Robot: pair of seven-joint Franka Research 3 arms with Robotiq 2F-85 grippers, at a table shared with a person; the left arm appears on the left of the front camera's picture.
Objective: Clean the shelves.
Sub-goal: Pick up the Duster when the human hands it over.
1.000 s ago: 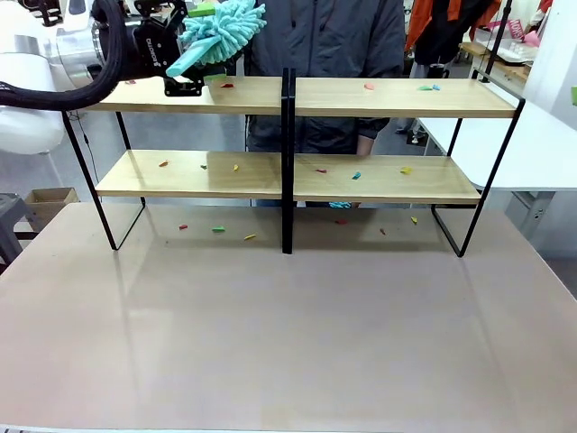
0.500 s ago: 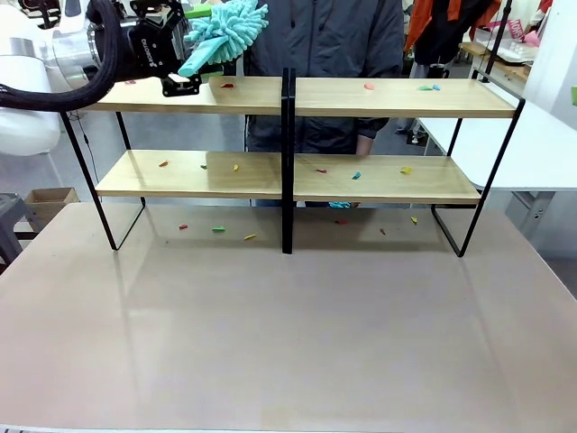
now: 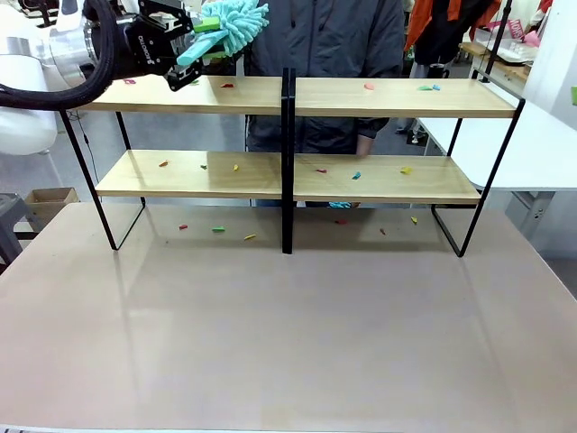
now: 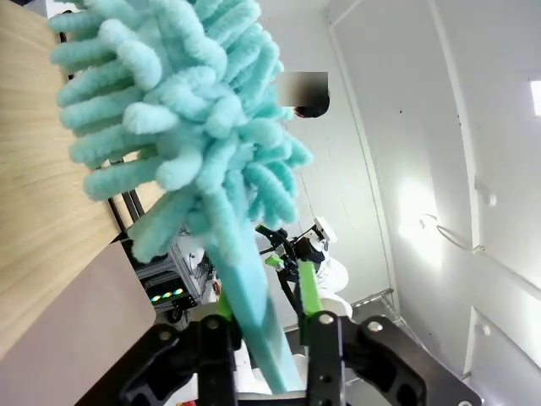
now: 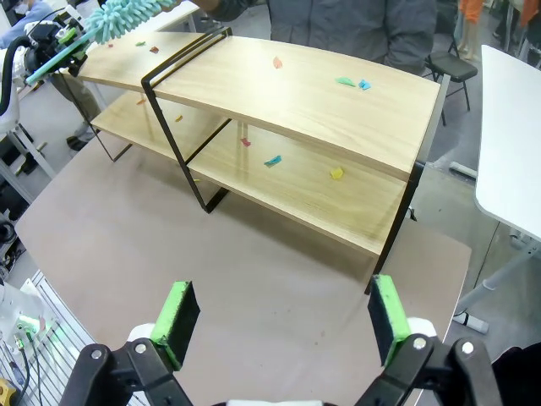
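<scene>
Front view: left claw point(image 3: 182, 74) had clamped narrow on handle of fluffy teal microfibre duster point(image 3: 233, 20) and stayed above top-left board of light-wood, black-framed shelves point(image 3: 361, 97). Right claw point(image 5: 283, 317) gaped wide, empty, above brown surface point(image 3: 288, 343). Small coloured scraps point(image 3: 369, 87) lay unswept; sweeping could begin.

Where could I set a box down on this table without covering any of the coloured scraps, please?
The near half of the table, from the shelves' black feet to the front edge, is bare. Beneath the shelves, scraps dot the tabletop, and both tiers carry more; the upper right board is free beside the central upright.
</scene>
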